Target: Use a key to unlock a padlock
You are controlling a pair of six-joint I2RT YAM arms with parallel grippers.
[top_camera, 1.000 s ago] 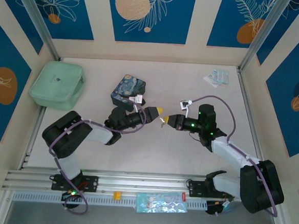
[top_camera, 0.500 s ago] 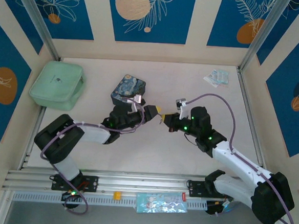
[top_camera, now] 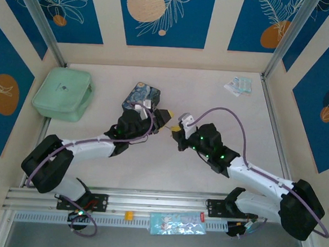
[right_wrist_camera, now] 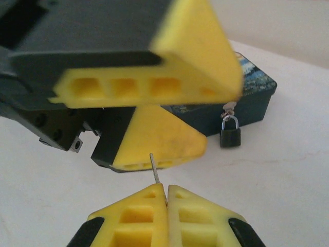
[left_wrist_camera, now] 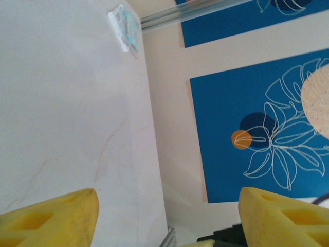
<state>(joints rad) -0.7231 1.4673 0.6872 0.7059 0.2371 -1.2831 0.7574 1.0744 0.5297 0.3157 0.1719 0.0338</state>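
R gripper [right_wrist_camera: 166, 193] jaws fully closed, pinching the key [right_wrist_camera: 154, 167]. Only a thin silvery blade sticks up out of the pads; rest of the bunch/ring can't be made out. L gripper [left_wrist_camera: 169, 218] jaws apart w/ nothing between them. In R wrist view its two yellow fingers [right_wrist_camera: 154, 77] sit just past the blade tip, one above, one below. Can't tell if the lower one touches it. Prob R takes it to the padlock next, since R holds the key with a good length of blade left free to insert (my read). The padlock [right_wrist_camera: 230, 136] is small and dark w/ a silvery shackle. It hangs shut from the latch on the front of the blue tin [right_wrist_camera: 252, 95], body dangling against the tin wall, bottom down near the table [top_camera: 211, 98]. Hanging like that it'll swing when poked, so one gripper likely has to hold it while the other works the key. It's behind L's fingers, near but apart from the key. Unlock not started. Text/brands: none readable. Tin lid shows swirly night-sky painting, no wording legible. Mint green pouch [top_camera: 62, 94] far L has a small dark mark, too small to read. Small pale packet [top_camera: 238, 84] at far R, print illegible.
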